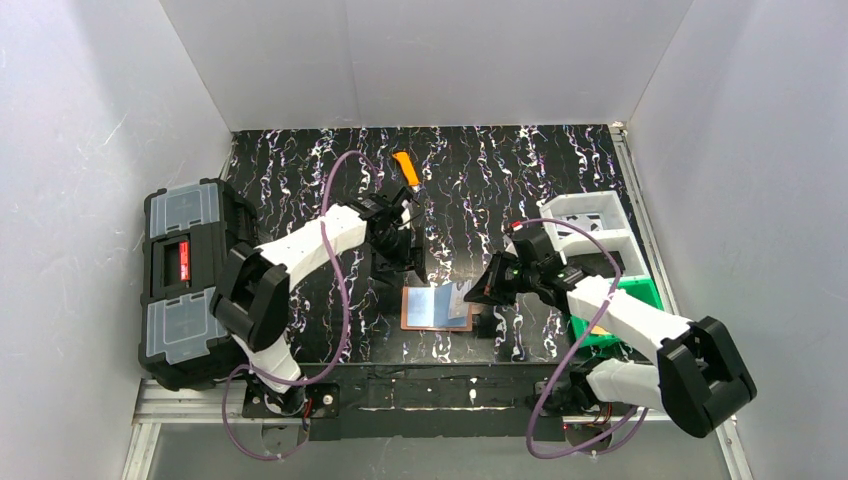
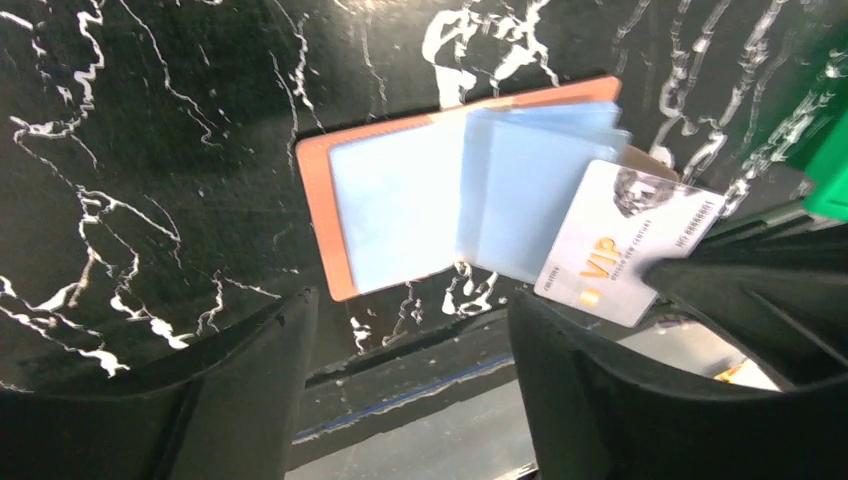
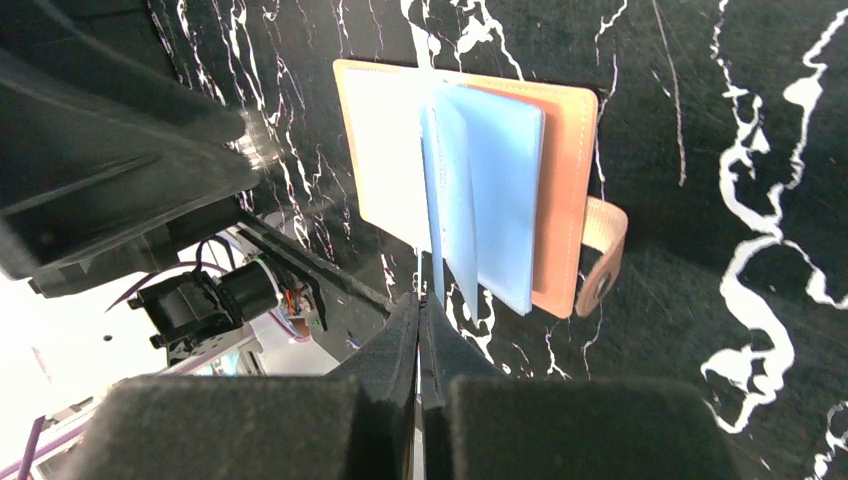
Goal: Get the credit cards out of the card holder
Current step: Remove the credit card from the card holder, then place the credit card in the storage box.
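While the card holder (image 1: 412, 308) is lying open on the black marbled table (image 1: 560, 170) between the two arms, the left gripper (image 1: 400, 268) is hovering just behind it and the right gripper (image 1: 480, 293) is reaching its right edge, pinching a silver card (image 1: 461, 296). A black toolbox (image 1: 190, 280) is sitting far left, and an orange utility knife (image 1: 405, 168) is lying further back.

From the left wrist, the left fingers (image 2: 590, 400) are standing well apart with nothing between them, above the holder's pale blue sleeves (image 2: 400, 200). The silver card is jutting out beside them.

From the right wrist, the right jaws are pressing tight on the card's thin edge, and the holder's tab (image 3: 602, 262) is pointing right.
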`<state>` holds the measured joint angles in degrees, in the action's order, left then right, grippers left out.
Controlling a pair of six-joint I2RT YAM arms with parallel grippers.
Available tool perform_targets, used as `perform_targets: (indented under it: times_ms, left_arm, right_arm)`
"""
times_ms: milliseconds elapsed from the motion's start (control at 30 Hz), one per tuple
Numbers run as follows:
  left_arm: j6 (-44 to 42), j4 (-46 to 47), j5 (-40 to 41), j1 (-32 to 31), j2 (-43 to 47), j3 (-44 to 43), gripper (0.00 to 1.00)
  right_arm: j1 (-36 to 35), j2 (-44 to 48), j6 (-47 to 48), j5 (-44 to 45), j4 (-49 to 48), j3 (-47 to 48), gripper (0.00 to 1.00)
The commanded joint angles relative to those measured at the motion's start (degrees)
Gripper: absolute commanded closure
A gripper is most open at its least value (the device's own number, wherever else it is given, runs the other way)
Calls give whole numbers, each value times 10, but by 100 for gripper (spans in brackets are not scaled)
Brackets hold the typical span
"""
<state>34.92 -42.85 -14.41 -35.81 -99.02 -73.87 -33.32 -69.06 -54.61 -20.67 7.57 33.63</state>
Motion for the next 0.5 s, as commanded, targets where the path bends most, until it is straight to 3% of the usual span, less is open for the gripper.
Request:
perform_targets:
  times_ms: [0,67,300,467]
  left_arm:
    - [-26,-24,-18,-2,67,-15,21]
    - [-36,-25,-28,-2,81,-18,3]
    - [-61,-28,-42,-2,108,-19,2]
    - [-70,-23,-63,-2,110,-12,2]
  right_arm:
    - [5,44,8,21,58,30,99]
    - [7,60,6,31,80,33,99]
    - [24,111,-8,82,152,57,99]
    - [75,116,-13,94,173,82,99]
